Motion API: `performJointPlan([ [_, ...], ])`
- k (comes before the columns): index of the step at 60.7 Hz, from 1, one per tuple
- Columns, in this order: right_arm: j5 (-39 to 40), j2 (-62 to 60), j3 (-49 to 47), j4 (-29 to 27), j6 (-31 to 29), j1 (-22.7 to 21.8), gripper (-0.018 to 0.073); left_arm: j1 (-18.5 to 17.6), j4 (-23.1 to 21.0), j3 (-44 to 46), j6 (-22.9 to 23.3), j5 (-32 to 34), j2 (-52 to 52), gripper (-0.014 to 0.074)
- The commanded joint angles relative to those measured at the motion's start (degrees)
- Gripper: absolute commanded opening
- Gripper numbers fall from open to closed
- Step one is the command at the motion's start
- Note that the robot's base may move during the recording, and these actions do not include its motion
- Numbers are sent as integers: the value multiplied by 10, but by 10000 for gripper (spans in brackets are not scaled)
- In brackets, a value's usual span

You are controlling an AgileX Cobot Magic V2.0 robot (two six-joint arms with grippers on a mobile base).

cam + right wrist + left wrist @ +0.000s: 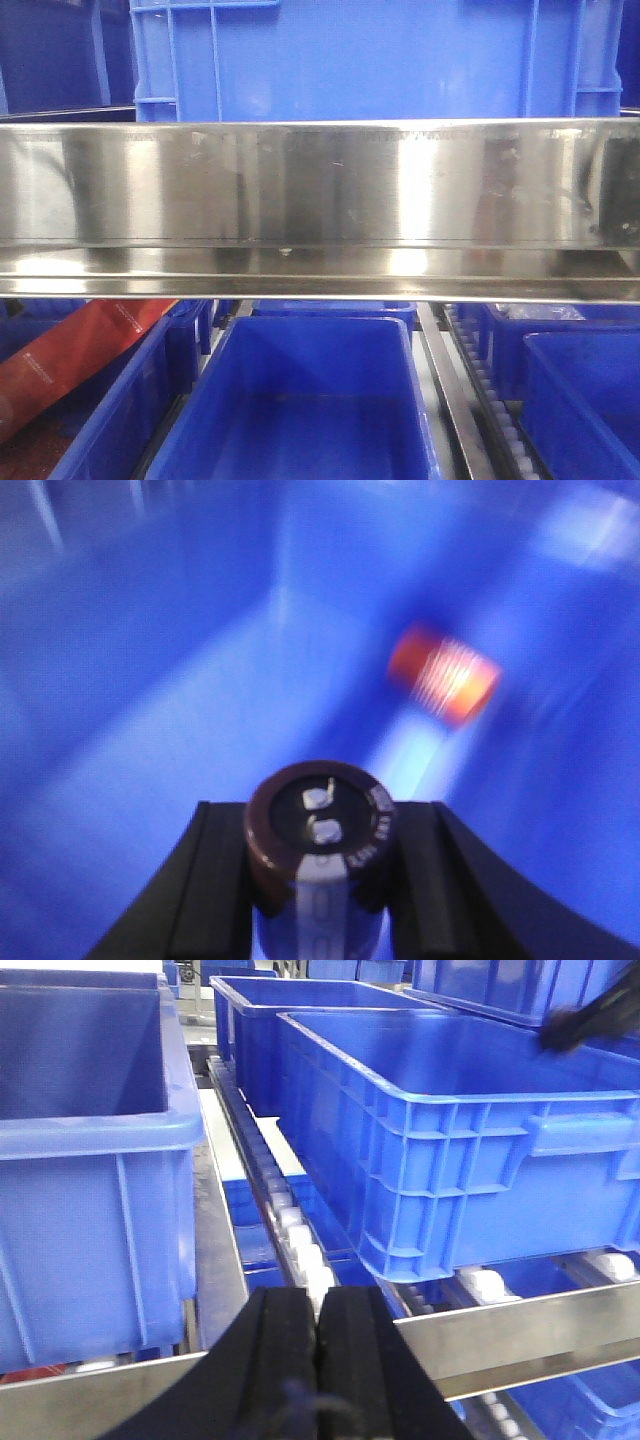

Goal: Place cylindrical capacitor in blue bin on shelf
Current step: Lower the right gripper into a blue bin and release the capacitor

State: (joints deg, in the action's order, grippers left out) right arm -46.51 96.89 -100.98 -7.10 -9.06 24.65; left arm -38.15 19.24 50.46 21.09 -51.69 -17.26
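- On the far left of the front view, an orange-red packet (75, 355) is seen lying in a bin on the lower level, below the shelf (320, 190) with its wide reflective steel rail; neither gripper is visible in this view.
- The left gripper (318, 1360) is seen in its wrist view with its two black pads pressed together and nothing between them; it is held low at the front rail, pointing along the grey roller track (300, 1245) between two bins.
- The cylindrical capacitor (318, 835) is clamped between the pads of the right gripper (318, 880), its terminal end turned towards the camera.
- The capacitor is judged to be light, rigid and smooth-sleeved, so some slipping is possible; the two small terminals look bendable, and a hold across the round body, as it is now, seems best.
- The right gripper is held inside or just over a blue bin (150, 680), whose walls and floor fill the blurred view; a blurred orange cylindrical object (443, 675) lies further in.
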Motion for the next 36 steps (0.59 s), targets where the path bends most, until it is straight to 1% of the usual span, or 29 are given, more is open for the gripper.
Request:
performJointPlan([
  [1, 9, 21, -6, -1, -5, 1, -162, -2, -13, -1, 5, 5, 3, -72],
  [11, 20, 42, -6, -1, -5, 1, -160, -2, -27, -1, 5, 5, 3, -72],
  [14, 20, 43, -6, -1, -5, 1, -135, -2, -27, -1, 5, 5, 3, -72],
  [19, 17, 44, -6, -2, -5, 1, 2, -2, -31, -1, 5, 5, 3, -72],
  [20, 15, 44, -6, -2, -5, 1, 59, -2, -31, -1, 5, 5, 3, -72],
  [23, 13, 44, -6, -2, -5, 1, 188, -2, -32, -1, 5, 5, 3, -72],
  [24, 11, 44, -6, -2, -5, 1, 256, -2, -33, -1, 5, 5, 3, -72],
  [25, 9, 44, -6, -2, -5, 1, 300, -2, -35, -1, 5, 5, 3, -72],
  [26, 8, 44, -6, -2, -5, 1, 363, -2, -36, -1, 5, 5, 3, -72],
  [28, 6, 44, -6, -2, -5, 1, 435, -2, -37, -1, 5, 5, 3, -72],
  [31, 3, 44, -6, -2, -5, 1, 519, -2, -38, -1, 5, 5, 3, -72],
  [34, 1, 44, -6, -2, -5, 1, 560, -2, -38, -1, 5, 5, 3, -72],
  [36, 1, 42, -6, -2, -5, 1, 565, -2, -38, -1, 5, 5, 3, -72],
])
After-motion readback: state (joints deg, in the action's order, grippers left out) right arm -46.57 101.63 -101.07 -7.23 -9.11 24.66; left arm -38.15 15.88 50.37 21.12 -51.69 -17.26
